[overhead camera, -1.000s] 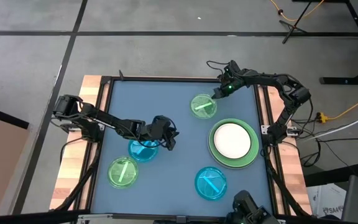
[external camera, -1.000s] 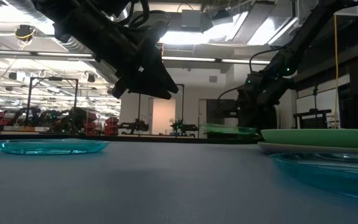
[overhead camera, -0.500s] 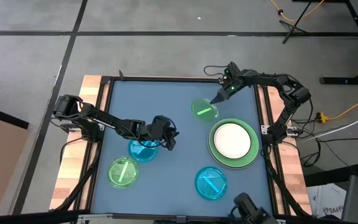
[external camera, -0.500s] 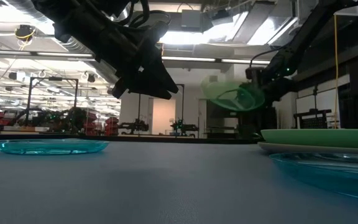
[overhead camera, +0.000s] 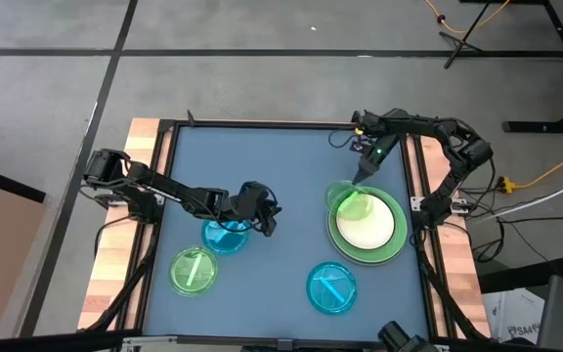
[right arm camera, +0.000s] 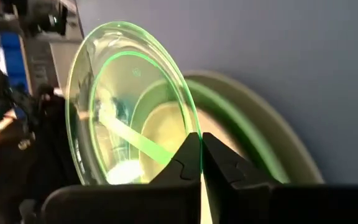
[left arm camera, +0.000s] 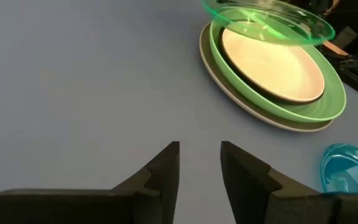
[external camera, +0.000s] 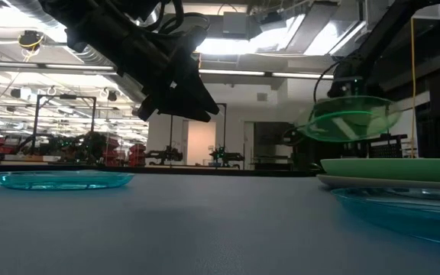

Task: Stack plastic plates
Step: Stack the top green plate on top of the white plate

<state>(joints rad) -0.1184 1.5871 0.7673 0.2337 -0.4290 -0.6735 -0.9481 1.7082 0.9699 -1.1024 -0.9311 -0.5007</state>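
We judge the green plate (overhead camera: pixel 353 203) light, thin and slippery; right gripper (overhead camera: pixel 362 174) pinches its rim over the stack (overhead camera: pixel 391 244) near the table's right edge; left gripper (overhead camera: pixel 262 217) hangs apart.

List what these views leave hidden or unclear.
- Grey plate: only its rim shows, under the light green plate and white plate.
- Left gripper: in the high view it covers part of a blue plate.
- Low view: the other blue plate is cut off by the edge.
- Black plate: only its dark edge shows, between the white plate and the light green plate.
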